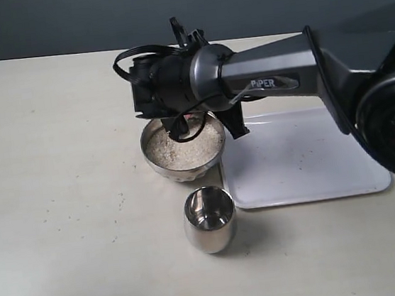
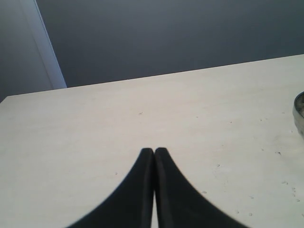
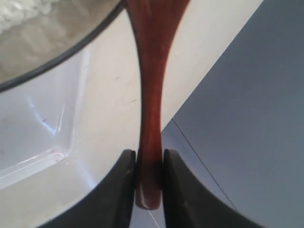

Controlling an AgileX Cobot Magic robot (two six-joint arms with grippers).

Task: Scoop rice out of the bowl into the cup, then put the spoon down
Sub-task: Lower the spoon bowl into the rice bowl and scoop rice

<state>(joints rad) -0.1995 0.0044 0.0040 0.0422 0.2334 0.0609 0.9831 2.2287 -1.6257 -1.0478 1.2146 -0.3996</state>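
Note:
The steel bowl point(image 1: 185, 165) holds pale rice point(image 1: 183, 146) at the table's middle. In front of it stands the steel cup point(image 1: 209, 219), upright, its inside dark. My right gripper point(image 1: 189, 124) hangs over the bowl, shut on the end of the reddish-brown wooden spoon point(image 3: 152, 90). The handle runs from the fingertips point(image 3: 127, 164) toward the bowl's rim point(image 3: 57, 59); the spoon's scoop end is out of view. Rice point(image 3: 19, 9) shows inside that rim. My left gripper point(image 2: 154, 151) is shut on nothing, above bare table.
A white tray point(image 1: 306, 160) lies right of the bowl and under the right arm. Loose grains dot the tabletop point(image 1: 61, 206). A steel rim point(image 2: 299, 114) shows at the edge of the left wrist view.

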